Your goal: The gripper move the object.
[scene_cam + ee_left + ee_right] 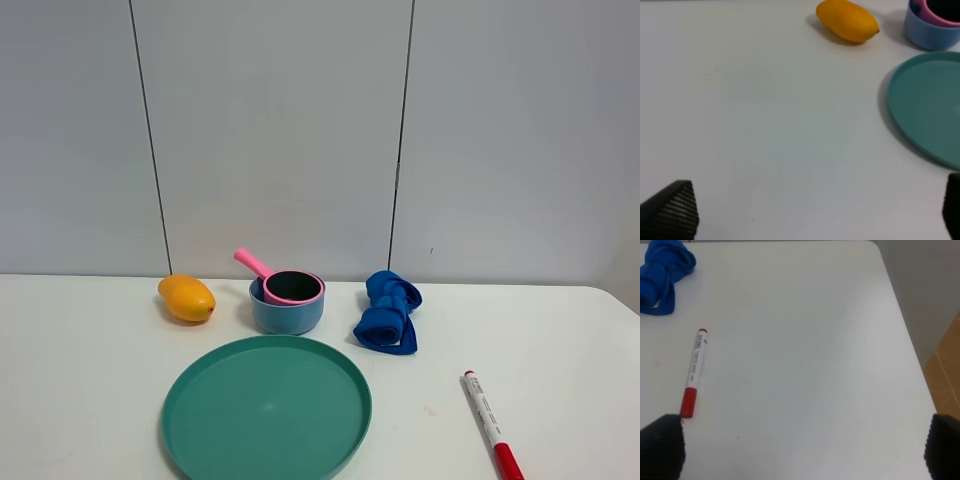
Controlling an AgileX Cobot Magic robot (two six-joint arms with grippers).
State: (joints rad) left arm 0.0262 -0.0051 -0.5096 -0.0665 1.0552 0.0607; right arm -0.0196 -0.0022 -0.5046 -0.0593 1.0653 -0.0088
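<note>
Two claws, left claw [815, 215] and right claw [802, 447], both spread apart over bare counter [560, 330], pan [290, 285] in bowl [287, 312] well beyond left claw.

The saucepan [292, 285] sits inside the bowl [287, 311], which stands near the far edge of the table [80, 380], about midway along it. The saucepan's handle sticks out over the bowl's rim toward the far left. A mango [186, 298] lies just left of the bowl, a bundled cloth [388, 312] to its right. A plate [266, 408] lies in front of the bowl, toward the near edge. A marker [492, 424] lies toward the near right corner, in front of the cloth and to its right.
</note>
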